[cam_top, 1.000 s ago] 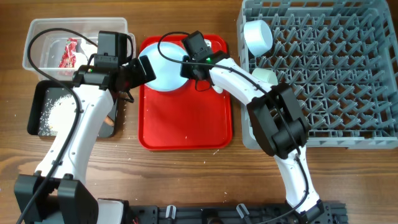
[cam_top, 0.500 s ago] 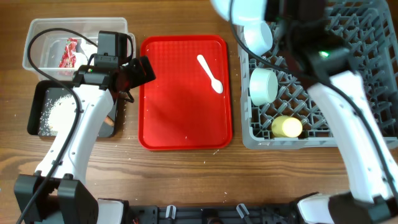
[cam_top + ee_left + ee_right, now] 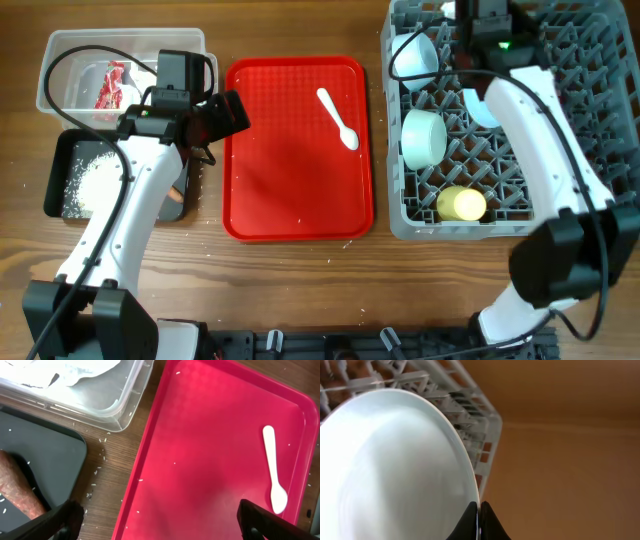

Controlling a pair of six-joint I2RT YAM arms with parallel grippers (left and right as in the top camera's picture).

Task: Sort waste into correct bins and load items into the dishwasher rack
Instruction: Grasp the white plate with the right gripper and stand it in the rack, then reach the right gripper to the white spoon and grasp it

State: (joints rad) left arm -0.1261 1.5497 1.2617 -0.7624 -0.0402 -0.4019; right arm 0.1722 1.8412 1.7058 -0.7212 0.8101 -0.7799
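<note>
**Jaw status.** The jaws of the left gripper (image 3: 228, 112) stand spread wide with nothing between them. The jaws of the right gripper (image 3: 478, 509) are closed on the rim of the pale blue round plate (image 3: 395, 470).

**Overhead view.**
- The left jaws hang over the edge of the red tray (image 3: 300, 200).
- The white plastic spoon (image 3: 338, 118) lies on that tray, ahead of the jaws and well apart from them.
- Behind the jaws sit two containers. The clear tub (image 3: 60, 45) holds the red-and-white wrapper (image 3: 112, 85). The black tray (image 3: 55, 160) holds white rice grains (image 3: 95, 185) and the brown food stick (image 3: 178, 196).
- The right jaws are over the dishwasher rack (image 3: 580, 190), largely hidden by their own arm.
- Two pale blue bowls (image 3: 415, 58) and the yellow cup (image 3: 460, 203) rest in the rack, on the tray side of those jaws.

**Left wrist view.**
- The red tray fills the gap between the fingers (image 3: 67, 515).
- The spoon lies nearer one finger.
- The tub and the black tray lie beyond the other finger, with loose grains scattered around.

**Right wrist view.**
- The jaws pinch the plate's edge.
- Rack pegs show beyond the plate.
- It cannot be told whether the plate rests in the pegs.
</note>
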